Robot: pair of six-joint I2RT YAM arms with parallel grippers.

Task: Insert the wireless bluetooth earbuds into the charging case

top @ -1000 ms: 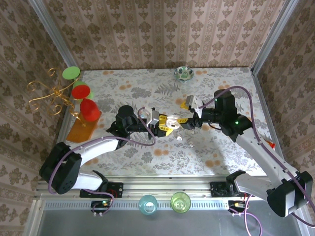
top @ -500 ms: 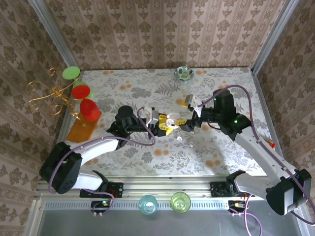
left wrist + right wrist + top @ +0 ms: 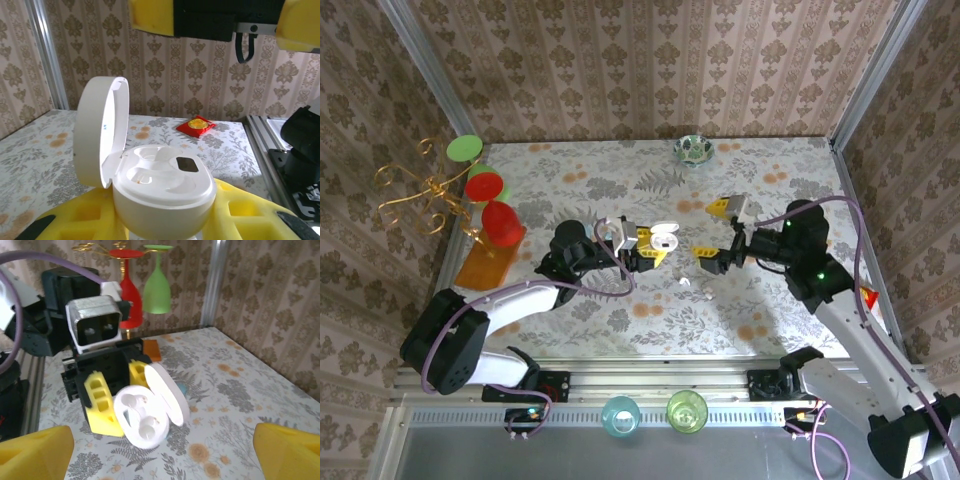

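Note:
The white charging case [image 3: 665, 238] hangs above the middle of the table with its lid open, and my left gripper [image 3: 645, 246] is shut on its body. In the left wrist view the case [image 3: 165, 192] sits between the yellow fingers [image 3: 245, 215], its lid [image 3: 100, 132] stands up on the left, and its two wells look hollow. My right gripper [image 3: 715, 230] is open just right of the case, with nothing between its fingers. From the right wrist, the case [image 3: 142, 420] faces my right gripper [image 3: 162, 455]. Two tiny white earbuds lie on the table below the case.
A gold stand with red and green glasses [image 3: 485, 190] and an orange block [image 3: 485, 265] are at the left edge. A small bowl [image 3: 692, 150] sits at the back. A red packet [image 3: 197, 125] lies at the right edge. Two cups [image 3: 620, 413] stand beyond the front rail.
My right gripper has opened wider and drawn back to the right, away from the case. The left gripper, still holding the case, has shifted slightly left.

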